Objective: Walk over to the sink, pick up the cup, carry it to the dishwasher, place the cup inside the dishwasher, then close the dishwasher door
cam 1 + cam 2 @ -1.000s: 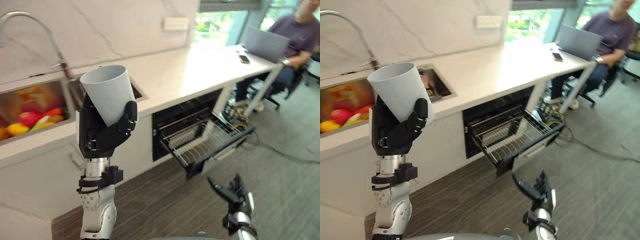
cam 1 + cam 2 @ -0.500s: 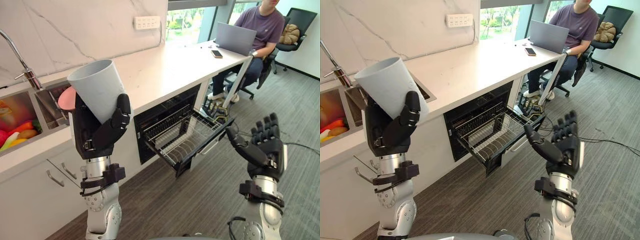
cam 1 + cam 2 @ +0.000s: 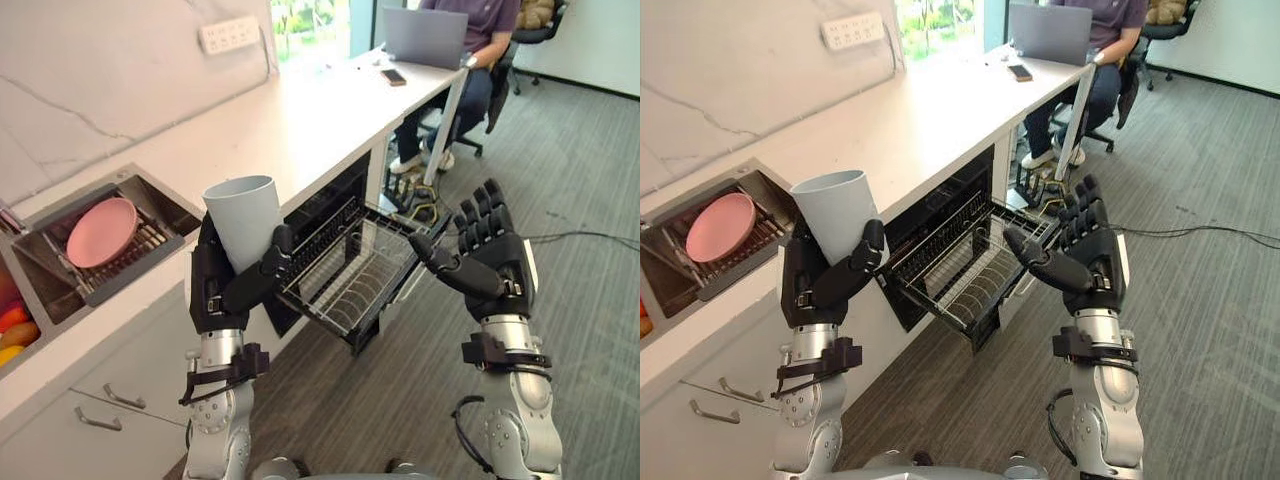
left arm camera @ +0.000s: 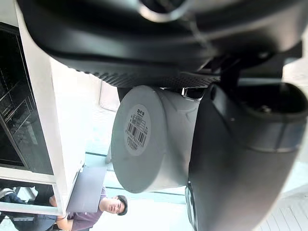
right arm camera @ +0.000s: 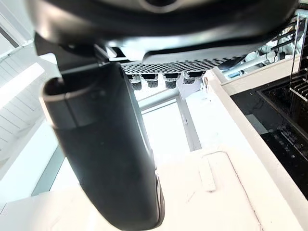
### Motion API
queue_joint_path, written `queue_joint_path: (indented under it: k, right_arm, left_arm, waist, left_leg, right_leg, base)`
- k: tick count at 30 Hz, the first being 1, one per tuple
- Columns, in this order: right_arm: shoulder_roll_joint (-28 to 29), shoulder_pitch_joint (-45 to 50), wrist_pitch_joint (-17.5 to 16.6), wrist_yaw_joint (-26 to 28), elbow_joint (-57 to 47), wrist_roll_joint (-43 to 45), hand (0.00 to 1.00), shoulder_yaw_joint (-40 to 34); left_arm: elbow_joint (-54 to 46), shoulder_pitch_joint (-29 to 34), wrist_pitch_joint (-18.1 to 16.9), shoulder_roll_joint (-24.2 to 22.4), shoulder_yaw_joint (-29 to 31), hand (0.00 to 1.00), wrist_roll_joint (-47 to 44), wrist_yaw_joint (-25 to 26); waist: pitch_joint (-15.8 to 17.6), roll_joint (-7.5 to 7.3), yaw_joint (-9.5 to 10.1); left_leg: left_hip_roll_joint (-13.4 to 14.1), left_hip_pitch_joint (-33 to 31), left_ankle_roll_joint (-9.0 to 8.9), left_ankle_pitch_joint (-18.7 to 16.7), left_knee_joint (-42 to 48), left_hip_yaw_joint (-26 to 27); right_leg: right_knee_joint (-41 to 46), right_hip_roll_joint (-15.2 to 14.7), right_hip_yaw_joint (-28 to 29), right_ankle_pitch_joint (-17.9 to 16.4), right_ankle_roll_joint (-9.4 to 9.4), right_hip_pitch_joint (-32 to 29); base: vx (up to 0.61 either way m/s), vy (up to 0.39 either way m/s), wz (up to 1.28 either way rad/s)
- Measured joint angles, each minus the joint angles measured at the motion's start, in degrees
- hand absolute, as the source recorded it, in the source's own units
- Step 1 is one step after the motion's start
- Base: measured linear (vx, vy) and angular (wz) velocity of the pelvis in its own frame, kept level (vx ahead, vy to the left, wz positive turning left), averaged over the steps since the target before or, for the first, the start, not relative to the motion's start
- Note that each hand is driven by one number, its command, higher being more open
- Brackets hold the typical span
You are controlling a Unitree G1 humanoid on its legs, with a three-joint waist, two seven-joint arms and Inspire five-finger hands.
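cup (image 3: 243, 218) still gripped, right hand (image 3: 495, 262) lifted higher

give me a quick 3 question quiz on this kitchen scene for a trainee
1. True or false: the left hand holds the cup with its mouth facing up.
2. Which of these lies in the sink? A) a pink plate B) a kettle C) a fork
3. Short answer: is the dishwasher rack pulled out or pushed in, and is anything in the right hand?

Key: 1 true. 2 A. 3 pulled out; the right hand is open and holds nothing.
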Motion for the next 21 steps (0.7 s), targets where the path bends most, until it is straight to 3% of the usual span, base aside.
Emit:
queue_joint_path:
  k: [6,7,11,13,14,15,17,20,21]
  right_arm:
    - [0.17,-0.20,-0.63,0.73,-3.90,1.05,1.00,-0.42]
    - [0.21,-0.54,-0.61,0.62,-3.61,1.06,1.00,-0.73]
    - [0.73,-2.39,-0.60,0.76,0.18,1.10,1.00,-0.50]
    - [1.23,-2.40,-0.60,0.98,1.45,1.15,1.00,0.26]
    - [1.77,-2.47,-0.60,1.44,1.56,1.33,1.00,1.19]
    - [1.86,-2.24,-0.64,2.32,1.51,2.32,1.00,2.26]
    - [1.80,-2.41,-0.70,2.45,1.49,2.34,1.00,2.66]
    - [1.33,-3.28,-0.70,1.95,1.37,2.47,1.00,2.68]
    - [0.88,-3.74,-0.70,1.93,1.37,2.83,1.00,2.70]
  left_arm:
    - [-0.48,-0.11,-0.01,-0.40,-1.85,0.00,0.03,1.07]
    - [-0.47,-0.21,0.00,-0.60,-2.19,0.00,0.30,1.01]
    - [-0.03,-1.98,0.82,0.44,-1.55,0.00,0.50,2.08]
    - [-0.05,-3.40,0.76,1.93,-1.15,0.00,0.59,2.38]
    - [-0.07,-4.06,0.77,2.90,-0.15,0.00,0.69,2.52]
    - [0.01,-4.19,0.98,3.13,0.99,0.00,0.84,2.73]
    - [-0.09,-4.24,0.99,3.17,1.28,0.00,1.22,2.74]
    - [-0.09,-4.24,1.62,3.16,1.17,0.00,4.24,4.37]
    - [-0.10,-4.24,1.85,3.09,1.15,0.00,5.49,5.06]
  waist:
    - [-1.95,-1.17,0.28]
    - [-2.04,-1.02,0.16]
    - [-1.89,-1.06,-1.30]
    - [-2.45,-2.72,-1.61]
    - [-2.44,-3.81,-1.30]
    - [-2.39,-4.08,-1.16]
    - [-2.35,-3.94,0.03]
    - [-2.39,-4.02,0.98]
    - [-2.50,-3.79,1.01]
  left_leg:
    - [-1.21,2.33,-0.27,0.37,-4.38,-1.24]
    - [-0.92,2.04,-0.24,0.39,-4.54,-1.45]
    - [-0.61,3.25,0.84,0.72,-5.16,-3.24]
    - [-1.65,3.71,0.91,0.66,-5.19,-4.53]
    - [-2.44,3.78,0.85,0.60,-4.95,-4.78]
    - [-2.44,3.60,0.36,0.32,-4.47,-5.75]
    - [-1.98,2.95,-0.26,0.10,-4.26,-6.01]
    - [-1.81,2.05,-1.15,0.31,-4.34,-6.17]
    - [-1.51,1.79,-1.37,0.42,-4.39,-6.12]
  right_leg:
    - [0.30,-0.16,-0.82,-0.17,0.30,0.93]
    - [5.04,-0.56,-0.64,-1.35,0.74,-1.64]
    - [22.88,-3.76,-0.84,-6.09,-1.40,-9.24]
    - [19.64,-5.69,-1.03,-6.24,-2.21,-9.21]
    - [17.01,-6.86,-0.85,-2.60,-3.05,-9.24]
    - [15.65,-6.61,-0.45,-2.19,-1.69,-8.20]
    - [11.52,-5.51,-0.46,-1.91,-1.24,-6.48]
    - [3.12,-4.08,-1.12,0.45,2.28,-3.30]
    - [1.83,-3.60,-1.24,1.10,2.22,-3.01]
  base:
    - [0.11,0.005,0.09]
    - [0.06,0.044,0.12]
    - [0.01,0.075,0.21]
    - [-0.01,0.023,0.40]
    - [-0.01,-0.038,0.25]
    - [-0.01,-0.083,0.21]
    - [-0.04,-0.095,0.09]
    - [-0.03,-0.106,0.01]
    - [-0.01,-0.082,-0.08]
